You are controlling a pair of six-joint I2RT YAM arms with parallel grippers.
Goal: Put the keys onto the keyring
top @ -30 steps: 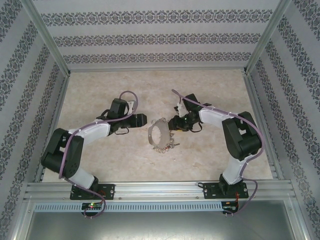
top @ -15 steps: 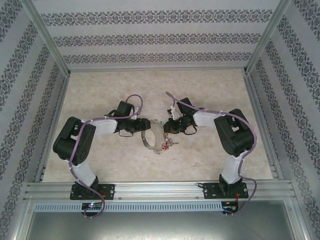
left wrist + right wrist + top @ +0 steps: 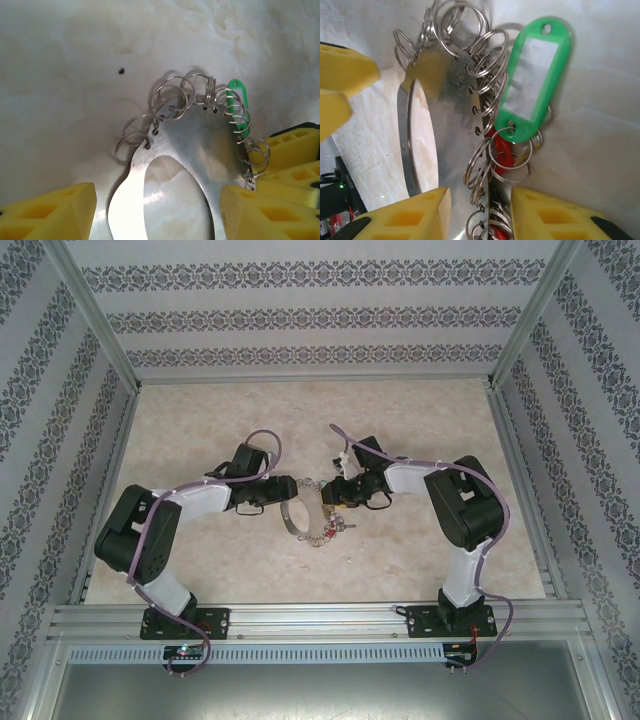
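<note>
You are looking at the keyring (image 3: 290,523) sitting in the middle of the table (image 3: 200,410), right between your two arms. Your left gripper (image 3: 283,495) is pointing at it from the left side, and your right gripper (image 3: 335,502) is pointing at it from the right. In the left wrist view, the left gripper (image 3: 157,192) is standing wide apart around the flat silver loop of the keyring (image 3: 195,140). A bit of table is showing between one yellow finger (image 3: 50,215) and the metal, so it is not squeezing anything. In the right wrist view, the right gripper (image 3: 480,192) is loose too, with its fingers apart and some of the small rings (image 3: 490,55) sitting in the gap. A green tag (image 3: 530,80) is lying on those rings. A red key (image 3: 501,150) is hiding just under the green tag, among the rings. You are not able to tell if it is hooked on. A second red piece (image 3: 500,234) is peeking out low down between the fingers.
</note>
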